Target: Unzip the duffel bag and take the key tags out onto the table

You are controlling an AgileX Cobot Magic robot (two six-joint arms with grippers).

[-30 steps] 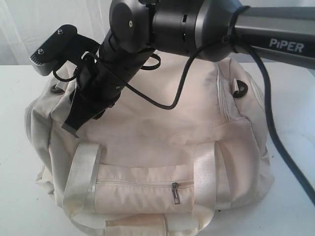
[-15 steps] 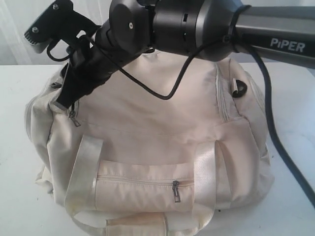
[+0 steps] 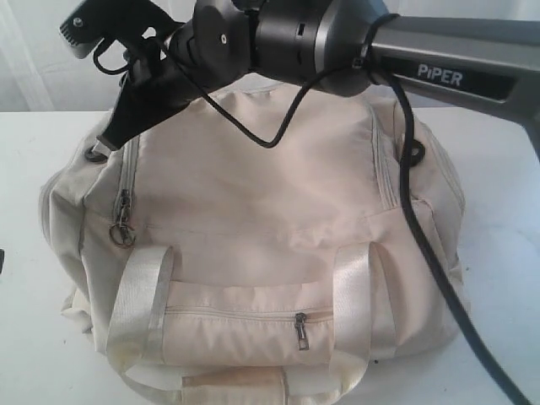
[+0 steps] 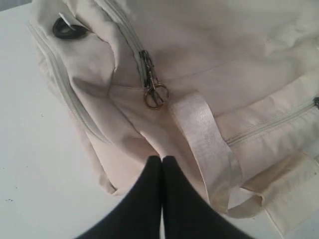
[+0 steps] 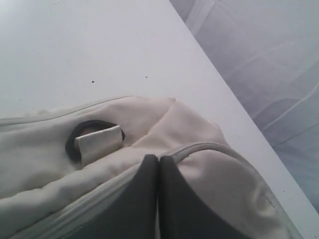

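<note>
Surface: white table [image 3: 34, 169], a few dark specks.
Left gripper [image 4: 161, 158]: jaws pressed together, nothing between them, off to the left of the bag.
Zip pull [image 3: 123, 229]: ring type, hanging at the left end.
Right gripper [image 5: 158, 158]: jaws closed flat, at the far-left end beside the black strap ring [image 5: 92, 122]; can't tell if it touches the fabric.
Duffel bag [image 3: 253, 194]: mid-table, long axis left-right, front pocket facing near.
Hidden: bag interior; near edge cut off; right arm covers the far top.
</note>
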